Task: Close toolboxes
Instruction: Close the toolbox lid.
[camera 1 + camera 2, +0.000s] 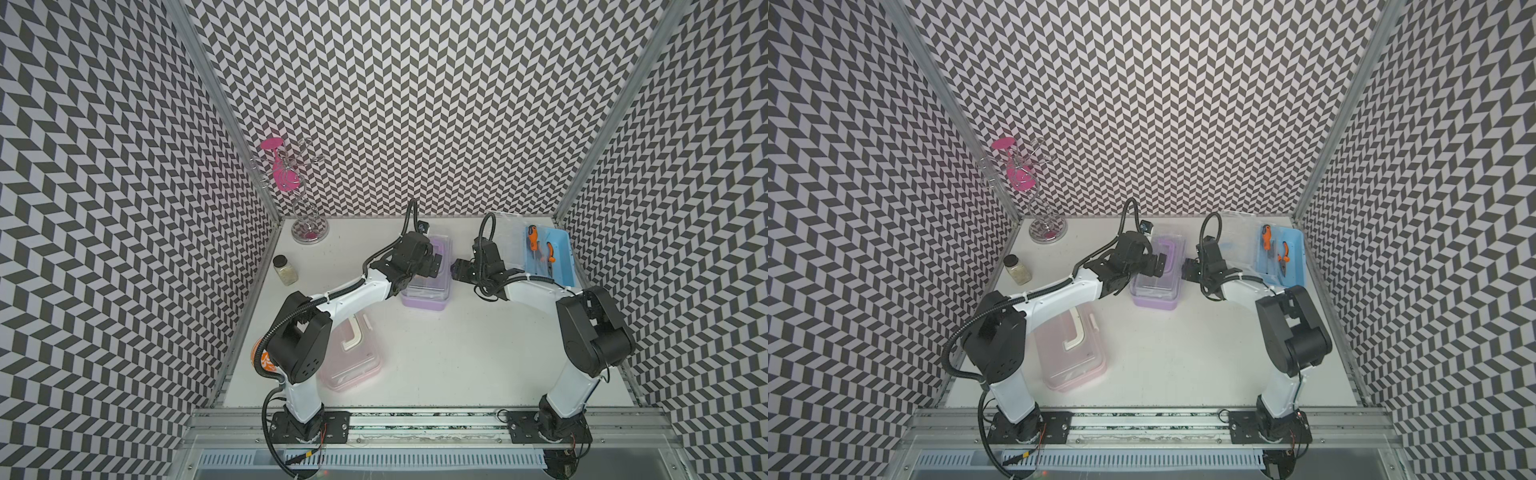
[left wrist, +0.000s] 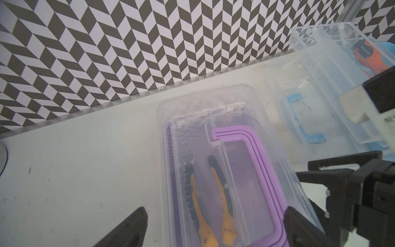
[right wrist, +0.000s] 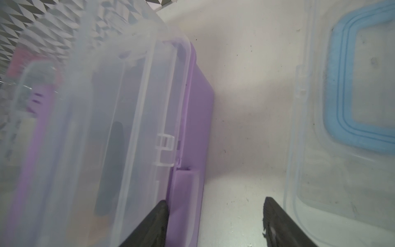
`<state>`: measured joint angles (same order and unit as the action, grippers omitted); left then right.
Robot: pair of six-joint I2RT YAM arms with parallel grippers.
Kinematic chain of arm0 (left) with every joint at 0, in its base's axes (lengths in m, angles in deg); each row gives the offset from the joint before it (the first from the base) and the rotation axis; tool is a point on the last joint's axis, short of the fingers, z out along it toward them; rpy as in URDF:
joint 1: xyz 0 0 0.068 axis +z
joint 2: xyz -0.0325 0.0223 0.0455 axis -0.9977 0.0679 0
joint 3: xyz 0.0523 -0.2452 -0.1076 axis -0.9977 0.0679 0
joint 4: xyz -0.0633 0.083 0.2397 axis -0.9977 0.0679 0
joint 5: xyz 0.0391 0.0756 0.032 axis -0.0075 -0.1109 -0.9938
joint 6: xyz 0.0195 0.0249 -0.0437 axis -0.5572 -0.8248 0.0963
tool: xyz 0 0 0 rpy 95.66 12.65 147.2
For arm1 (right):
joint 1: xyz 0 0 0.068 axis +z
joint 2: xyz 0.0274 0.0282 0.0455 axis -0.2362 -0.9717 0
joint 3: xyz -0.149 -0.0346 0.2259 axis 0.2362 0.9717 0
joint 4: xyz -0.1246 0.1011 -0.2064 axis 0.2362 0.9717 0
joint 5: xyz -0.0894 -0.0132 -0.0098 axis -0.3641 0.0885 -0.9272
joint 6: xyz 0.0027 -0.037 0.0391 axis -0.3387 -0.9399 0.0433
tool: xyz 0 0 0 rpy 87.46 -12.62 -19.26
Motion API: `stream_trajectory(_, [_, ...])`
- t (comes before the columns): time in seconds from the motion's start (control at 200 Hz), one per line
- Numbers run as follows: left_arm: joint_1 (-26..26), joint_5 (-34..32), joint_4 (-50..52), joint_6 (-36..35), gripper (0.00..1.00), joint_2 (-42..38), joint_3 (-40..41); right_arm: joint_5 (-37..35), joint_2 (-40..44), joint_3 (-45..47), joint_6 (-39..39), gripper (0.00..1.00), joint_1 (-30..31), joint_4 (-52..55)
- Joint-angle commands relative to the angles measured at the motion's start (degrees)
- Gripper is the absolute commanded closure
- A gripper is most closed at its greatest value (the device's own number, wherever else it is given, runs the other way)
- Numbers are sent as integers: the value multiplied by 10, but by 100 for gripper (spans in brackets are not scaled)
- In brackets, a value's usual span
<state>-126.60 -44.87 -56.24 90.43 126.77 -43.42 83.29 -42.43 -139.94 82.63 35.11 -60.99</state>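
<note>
The purple toolbox stands mid-table with its clear lid down; orange-handled pliers show through the lid. My left gripper hovers over it, open, one finger beside the box and the other over the purple handle. My right gripper is open at the box's right side, with the purple side latch just inside one finger. The blue toolbox lies open at the back right, its clear lid flat on the table. The pink toolbox sits lid-down under my left arm.
A glass jar with a black cap stands near the left wall. A wire stemware rack holding a pink glass fills the back left corner. Orange-handled tools lie in the blue base. Patterned walls enclose three sides.
</note>
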Motion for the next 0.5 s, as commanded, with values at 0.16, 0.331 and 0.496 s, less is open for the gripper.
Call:
stream_trajectory(0.16, [12, -2, 3, -3, 1, 14, -11, 12, 23, 11, -5, 32, -4, 1])
stream_trajectory(0.331, [45, 24, 19, 13, 1, 45, -45, 42, 52, 15, -2, 32, -7, 3])
stream_trajectory(0.496, [68, 46, 21, 27, 1, 70, -72, 93, 79, 18, 6, 31, -19, -6])
